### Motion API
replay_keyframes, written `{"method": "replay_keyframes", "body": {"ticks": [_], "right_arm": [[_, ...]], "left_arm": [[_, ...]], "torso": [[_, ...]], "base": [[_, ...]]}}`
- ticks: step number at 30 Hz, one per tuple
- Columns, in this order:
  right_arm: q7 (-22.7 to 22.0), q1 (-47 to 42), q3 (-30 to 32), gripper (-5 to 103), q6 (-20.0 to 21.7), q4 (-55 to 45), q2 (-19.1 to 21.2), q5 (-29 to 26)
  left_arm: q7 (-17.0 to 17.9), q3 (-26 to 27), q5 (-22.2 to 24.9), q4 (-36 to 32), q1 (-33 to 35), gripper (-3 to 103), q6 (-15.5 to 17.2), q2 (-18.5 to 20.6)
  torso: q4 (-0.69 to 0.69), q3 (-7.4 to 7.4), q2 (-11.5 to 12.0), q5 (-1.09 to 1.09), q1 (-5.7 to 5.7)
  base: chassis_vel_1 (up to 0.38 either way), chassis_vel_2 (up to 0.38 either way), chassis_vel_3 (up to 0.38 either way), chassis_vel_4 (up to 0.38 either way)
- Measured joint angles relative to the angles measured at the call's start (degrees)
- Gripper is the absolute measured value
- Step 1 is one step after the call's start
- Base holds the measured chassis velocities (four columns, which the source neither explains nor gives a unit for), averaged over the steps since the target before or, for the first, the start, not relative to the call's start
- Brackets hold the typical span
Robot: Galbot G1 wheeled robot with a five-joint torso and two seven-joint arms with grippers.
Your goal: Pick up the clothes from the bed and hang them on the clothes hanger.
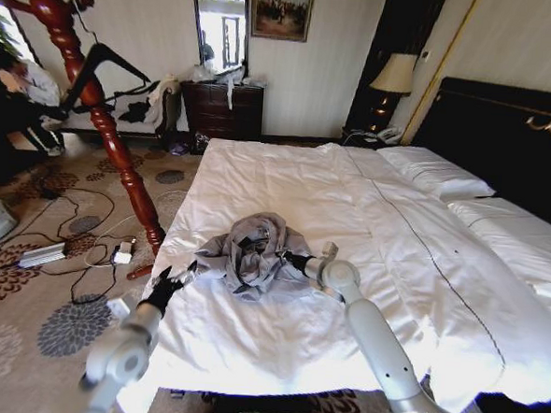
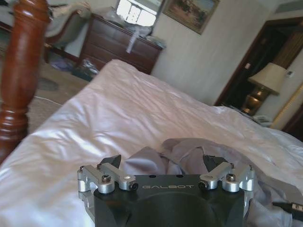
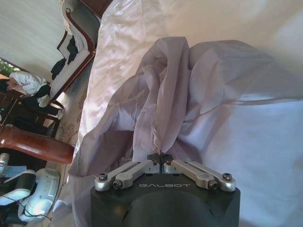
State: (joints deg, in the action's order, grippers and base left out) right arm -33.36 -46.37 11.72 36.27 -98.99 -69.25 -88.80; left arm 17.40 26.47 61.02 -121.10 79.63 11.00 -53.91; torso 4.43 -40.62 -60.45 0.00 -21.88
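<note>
on the bed, right gripper pinching the clothes, left gripper spread beside

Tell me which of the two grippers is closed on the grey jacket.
The right gripper: its fingers are pinched shut on a fold of the grey jacket. The left gripper stands open beside the jacket, holding nothing.

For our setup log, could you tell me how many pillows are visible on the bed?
2. One white pillow lies at the head of the bed, nearer the bedside lamp; the second pillow lies beside it along the black headboard. Others may be out of frame.
</note>
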Motion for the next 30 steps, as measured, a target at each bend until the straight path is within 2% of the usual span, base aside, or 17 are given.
{"method": "replay_keyframes", "body": {"ticks": [2,3,6,8,9,13,15,17,19,24,30], "right_arm": [[-0.1,-0.2,0.2,0,-0.2,-0.2,0.7,-0.3],[-0.1,-0.2,0.2,0,-0.2,-0.2,0.7,-0.3],[-0.4,-0.6,0.6,0,-0.6,-0.9,2.0,-0.6],[-0.6,-1.1,0.9,0,-1.1,-1.0,2.5,-0.6],[-0.6,-1.1,0.9,0,-1.1,-1.0,2.5,-0.6],[-0.5,-2.6,2.1,0,-1.6,-1.3,3.3,-0.5],[-0.5,-2.9,2.3,0,-1.6,-1.4,3.5,-0.5],[-0.4,-4.0,2.9,0,-1.6,-1.9,4.8,-0.5],[-0.4,-4.7,3.4,0,-1.6,-2.2,6.0,-0.5],[-0.4,-5.5,4.4,0,-1.5,-3.0,8.5,-1.2],[-0.4,-5.6,4.7,0,-1.5,-3.2,9.4,-1.6]], "left_arm": [[0.1,-3.0,3.9,3.0,-6.6,96,0.6,1.7],[0.1,-3.0,3.9,3.0,-6.6,96,0.6,1.7],[0.4,-8.5,10.6,7.2,-17.9,96,1.8,2.6],[1.3,-12.9,15.3,10.8,-25.4,96,2.9,1.3],[1.3,-12.9,15.3,10.8,-25.4,96,2.9,1.3],[2.5,-18.7,21.0,18.8,-35.5,99,4.7,-3.2],[2.7,-19.2,21.7,20.0,-36.4,99,5.0,-3.9],[3.1,-19.7,24.4,23.9,-38.7,93,6.0,-6.4],[2.7,-19.0,25.4,27.3,-39.7,97,6.8,-8.5],[2.0,-16.7,26.0,31.9,-39.8,96,7.9,-11.4],[1.2,-16.9,25.5,35.2,-40.4,96,8.5,-12.7]], "torso": [[0.02,0.00,0.0,-0.02,0.00],[0.02,0.00,0.0,-0.02,0.00],[0.05,0.00,0.0,0.01,0.00],[0.03,0.00,0.0,0.00,-0.01],[0.03,0.00,0.0,0.00,-0.01],[0.06,0.00,0.0,0.01,-0.01],[0.06,0.00,0.0,0.01,0.00],[0.04,0.00,0.0,0.01,-0.01],[0.03,0.00,0.0,0.01,0.01],[0.04,0.01,0.0,-0.01,0.00],[-0.01,0.01,0.0,0.00,0.01]], "base": [[0.000,0.000,0.000,0.000],[0.000,0.000,0.000,0.000],[0.000,0.000,0.000,0.000],[0.000,0.000,0.000,0.000],[0.000,0.000,0.000,0.000],[0.000,0.000,0.000,0.000],[0.000,0.000,0.000,0.000],[0.000,0.000,0.000,0.000],[0.000,0.000,0.000,0.000],[0.000,0.000,0.000,0.000],[0.000,0.000,0.000,0.000]]}}
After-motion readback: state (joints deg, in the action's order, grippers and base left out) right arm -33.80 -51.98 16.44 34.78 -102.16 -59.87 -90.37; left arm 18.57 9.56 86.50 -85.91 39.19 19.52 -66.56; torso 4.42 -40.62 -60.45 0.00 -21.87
